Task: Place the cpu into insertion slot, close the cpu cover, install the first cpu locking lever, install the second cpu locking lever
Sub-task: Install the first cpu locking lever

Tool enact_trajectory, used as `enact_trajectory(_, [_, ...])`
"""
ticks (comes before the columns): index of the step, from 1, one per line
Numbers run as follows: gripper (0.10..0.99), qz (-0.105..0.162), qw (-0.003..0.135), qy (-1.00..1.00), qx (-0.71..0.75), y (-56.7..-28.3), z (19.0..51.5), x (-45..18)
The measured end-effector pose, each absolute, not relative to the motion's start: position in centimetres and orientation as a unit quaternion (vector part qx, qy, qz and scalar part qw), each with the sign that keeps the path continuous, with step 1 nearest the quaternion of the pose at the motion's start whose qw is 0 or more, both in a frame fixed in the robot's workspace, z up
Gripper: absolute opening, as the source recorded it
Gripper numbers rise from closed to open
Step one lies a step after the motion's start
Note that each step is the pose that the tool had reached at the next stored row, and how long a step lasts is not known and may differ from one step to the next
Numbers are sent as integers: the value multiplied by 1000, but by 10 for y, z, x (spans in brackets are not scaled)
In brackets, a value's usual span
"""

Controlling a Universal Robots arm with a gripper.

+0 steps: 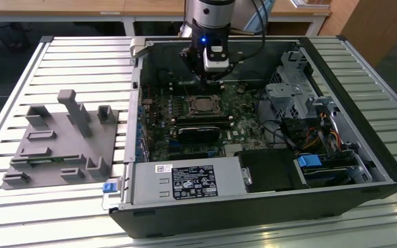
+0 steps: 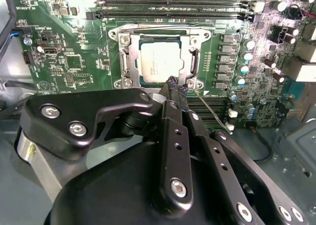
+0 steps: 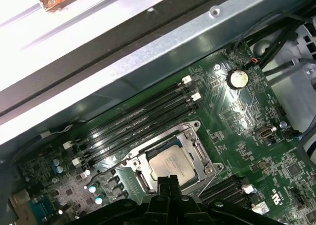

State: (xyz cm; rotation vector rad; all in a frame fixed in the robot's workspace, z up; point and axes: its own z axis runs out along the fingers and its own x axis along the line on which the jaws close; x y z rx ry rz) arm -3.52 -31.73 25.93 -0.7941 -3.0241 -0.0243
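1. On my exterior feed the gripper (image 1: 216,77) hangs inside the open black computer case (image 1: 350,93), low over the green motherboard (image 2: 69,62).
2. The second wrist view shows its two black fingers drawn together at the tips, with nothing visible between them. I read the hand as closed and empty, its tips just beside one corner of the socket.
3. The small flat silvery-grey cpu (image 2: 160,62) lies in the square metal-rimmed insertion slot (image 2: 124,62). The thin silvery cpu cover (image 2: 163,36) with its square window looks folded down around it.
4. A thin wire locking lever (image 2: 210,109) angles away from that corner, over the long black memory slots (image 2: 207,102) beside it. I judge it unlatched.
5. Risks as I see them:
   - The lever is thin and springy, so closed tips pressing on it could slip off and strike the board or the row of small silver capacitors (image 2: 244,57) nearby.
   - If the cover is not fully flat, forcing a lever down could load the chip unevenly.
   - The wrist body hides much of the contact area, so I would be judging contact half blind.
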Motion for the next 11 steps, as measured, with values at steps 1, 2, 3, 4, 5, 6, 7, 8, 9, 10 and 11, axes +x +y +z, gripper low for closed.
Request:
enact_trajectory(1, [106, -8, 7, -968, -250, -317, 259, -35])
enact_trajectory(2, [106, -8, 8, -969, -247, -317, 259, -35])
enact_trajectory(3, [106, -8, 8, -970, -243, -317, 259, -35])
enact_trajectory(4, [106, -8, 8, -971, -240, -317, 259, -35])
enact_trajectory(5, [106, -8, 8, -972, -237, -317, 259, -35])
enact_trajectory(6, [106, -8, 8, -972, -233, -317, 259, -35])
enact_trajectory(7, [106, -8, 8, -973, -230, -317, 259, -35])
enact_trajectory(8, [106, -8, 8, -975, -223, -317, 259, -35])
enact_trajectory(9, [106, -8, 8, -975, -220, -317, 259, -35])
enact_trajectory(10, [106, -7, 8, -976, -216, -317, 259, -35])
enact_trajectory(11, [106, -7, 8, -977, -211, -317, 259, -35])
